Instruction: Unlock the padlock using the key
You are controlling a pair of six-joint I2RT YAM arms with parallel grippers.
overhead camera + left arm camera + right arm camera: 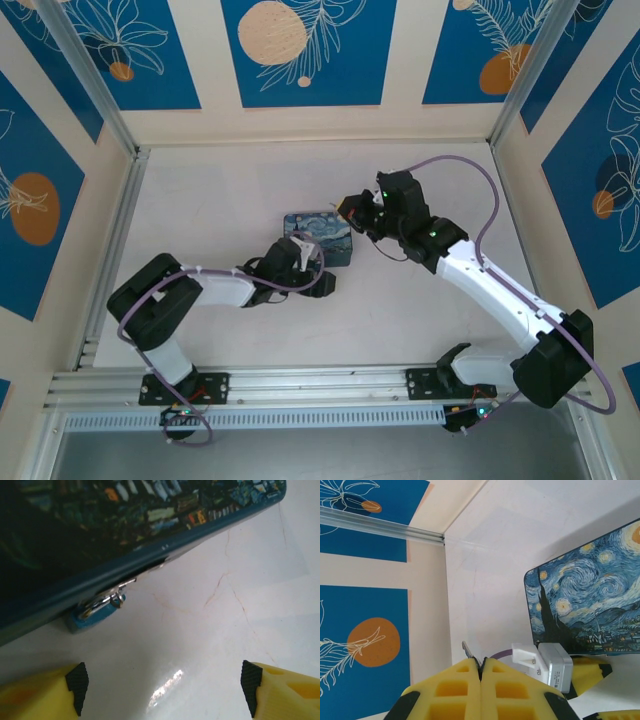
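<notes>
The tabletop is a pale, glossy sheet with a stone look. It is crossed by thin reddish veins and shows a bright patch of glare between the left pincer's fingers. Cream walls close it in on three sides. They carry deep-blue panels printed with orange discs and white leaf outlines. Ribbed aluminium rails run along the edges and up the corners.

The left pincer is spread wide and grasps nothing. Its two moulded yellow fingers, tipped with black ribbed pads, sit at the lower corners of its wrist view, over bare surface. Ahead of it, toward its left finger, lies the tiny padlock, a bluish block with a thin shiny metal shackle. It is tucked under the near edge of the flat rectangular box, whose lid is printed with a blue-and-yellow swirling night sky. The shackle meets a slim metal tab on the box's dark teal rim. The padlock is apart from both fingers.

The right pincer is clenched, its yellow fingers, moulded with square recesses, pressed flat together. Pinched between them is the thin grey metal key, with only a short sliver poking out past the tips. Seen from above, this pincer sits just beside the box's far right corner. To its right in its own view lies the smooth printed lid, and nearer to it the white-and-grey camera block on the other arm.
</notes>
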